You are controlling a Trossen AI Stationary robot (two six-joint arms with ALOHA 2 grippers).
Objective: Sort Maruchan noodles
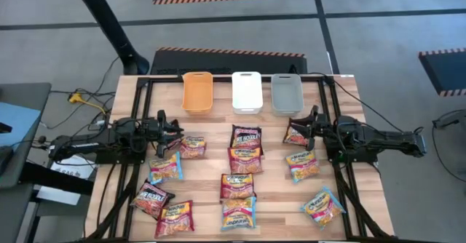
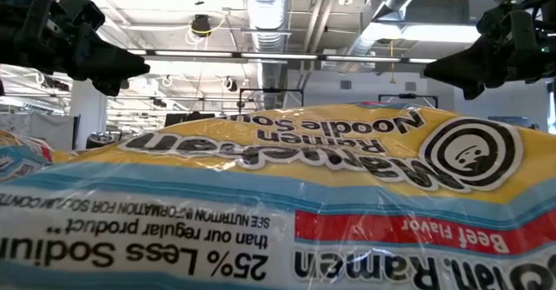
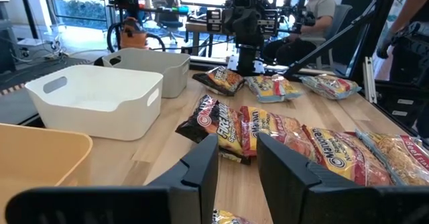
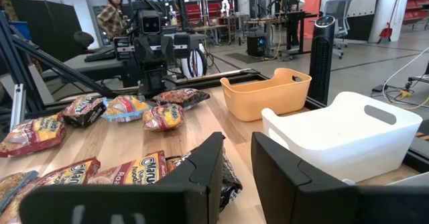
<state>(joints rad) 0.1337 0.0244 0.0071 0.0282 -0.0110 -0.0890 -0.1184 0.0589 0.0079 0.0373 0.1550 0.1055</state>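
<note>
Several Maruchan noodle packets lie flat on the wooden table: orange-yellow ones (image 1: pixel 193 146), light blue ones (image 1: pixel 165 168) and maroon ones (image 1: pixel 151 199). A dark maroon packet (image 1: pixel 246 136) lies just before the white bin. One blue-and-yellow packet (image 2: pixel 287 203) fills the low view. My left gripper (image 1: pixel 177 132) (image 3: pixel 238 147) hangs level above the table's left side, open, nothing between its fingers. My right gripper (image 1: pixel 295 130) (image 4: pixel 238 143) hangs level above the right side, open too, facing the left one. Both stand above the packets.
Three bins stand in a row at the table's far edge: orange (image 1: pixel 197 92), white (image 1: pixel 246 91), grey (image 1: pixel 287 94). Black frame rails (image 1: pixel 143 119) run along both table sides. People (image 3: pixel 322 9) are in the room beyond.
</note>
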